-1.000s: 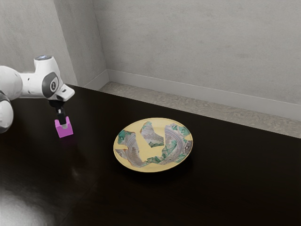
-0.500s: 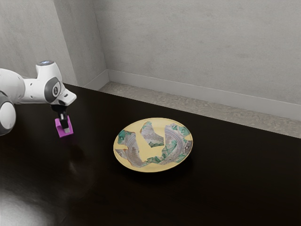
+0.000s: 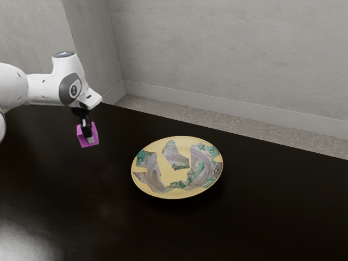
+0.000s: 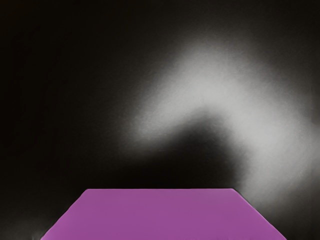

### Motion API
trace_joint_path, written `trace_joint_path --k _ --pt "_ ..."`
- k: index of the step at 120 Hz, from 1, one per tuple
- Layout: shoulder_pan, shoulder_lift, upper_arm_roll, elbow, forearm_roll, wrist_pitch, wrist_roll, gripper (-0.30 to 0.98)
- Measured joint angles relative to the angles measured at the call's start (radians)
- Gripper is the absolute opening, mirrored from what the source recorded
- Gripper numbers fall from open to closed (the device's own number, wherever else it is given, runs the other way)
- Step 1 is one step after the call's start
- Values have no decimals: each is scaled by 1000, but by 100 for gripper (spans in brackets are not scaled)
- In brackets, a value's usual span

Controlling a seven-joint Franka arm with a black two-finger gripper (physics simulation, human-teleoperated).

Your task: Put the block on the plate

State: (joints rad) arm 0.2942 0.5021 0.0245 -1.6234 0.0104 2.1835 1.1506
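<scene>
My gripper [image 3: 88, 138] is shut on the magenta block [image 3: 94, 135], which hangs above the table toward the exterior view's left. One finger covers part of the block's near face. In the wrist view the block [image 4: 162, 215] lies large along the lower edge, right under my hand. The round plate [image 3: 156, 148], cream with green and grey-purple patterned patches, rests on the table, farther to the exterior view's right. Block and plate are apart.
The dark glossy table [image 3: 272, 212] carries the plate near its middle. Beyond its far edge are a carpeted floor [image 3: 228, 123] and a grey wall [image 3: 234, 49].
My hand first dipped to the block, and the block has since risen off the table with it, shifting a little toward the exterior view's right. The plate has stayed put.
</scene>
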Motion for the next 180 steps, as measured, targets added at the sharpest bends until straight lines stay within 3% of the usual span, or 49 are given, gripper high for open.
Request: trace_joint_path --k 23,47,84,110,132,150,180 --pt "-100 -133 0 -93 -27 -44 -19 39" --pt "-202 -181 0 -114 -35 -90 -48 39" --pt "-368 -152 0 -67 -69 -115 -92 40" --pt "-469 -46 0 6 -105 -118 -115 39" --pt "-492 33 1 43 -117 -112 -129 40" --pt "-500 48 0 43 -120 -112 -141 53" --pt "-490 -42 6 21 -113 -118 -163 64"
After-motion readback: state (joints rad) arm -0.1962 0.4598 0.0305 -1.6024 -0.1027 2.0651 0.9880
